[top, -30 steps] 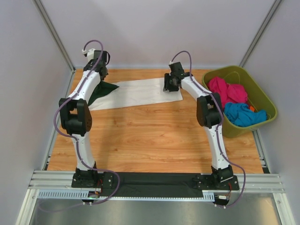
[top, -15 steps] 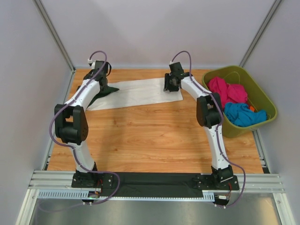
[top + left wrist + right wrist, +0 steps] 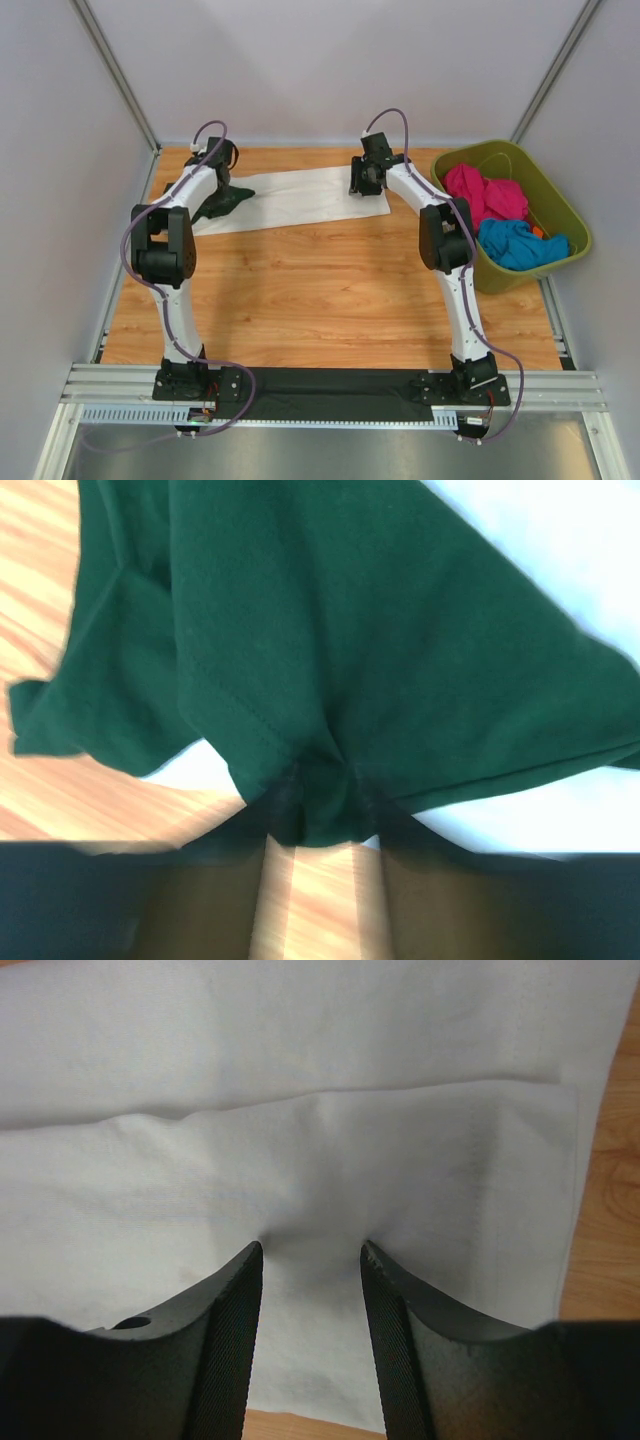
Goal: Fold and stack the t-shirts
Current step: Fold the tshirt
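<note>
A white t-shirt (image 3: 300, 195) lies folded into a long strip across the back of the table, its dark green sleeve (image 3: 232, 194) at the left end. My left gripper (image 3: 219, 180) is down on that sleeve. In the left wrist view its jaws (image 3: 322, 825) stand apart, with a bunched fold of the green sleeve (image 3: 350, 630) between the tips. My right gripper (image 3: 365, 180) rests on the strip's right end. It is open (image 3: 312, 1250), with both fingertips pressed onto the white cloth (image 3: 300, 1060), which puckers slightly between them.
An olive-green tub (image 3: 500, 275) stands at the right edge, holding pink (image 3: 485, 190) and blue (image 3: 515, 245) garments. Bare wooden table (image 3: 320, 290) stretches from the shirt to the arms' bases. Grey walls close in the left, back and right sides.
My left gripper has come down toward the table with the green sleeve, and its jaws have parted. The sleeve now lies more bunched. The right arm has not moved.
</note>
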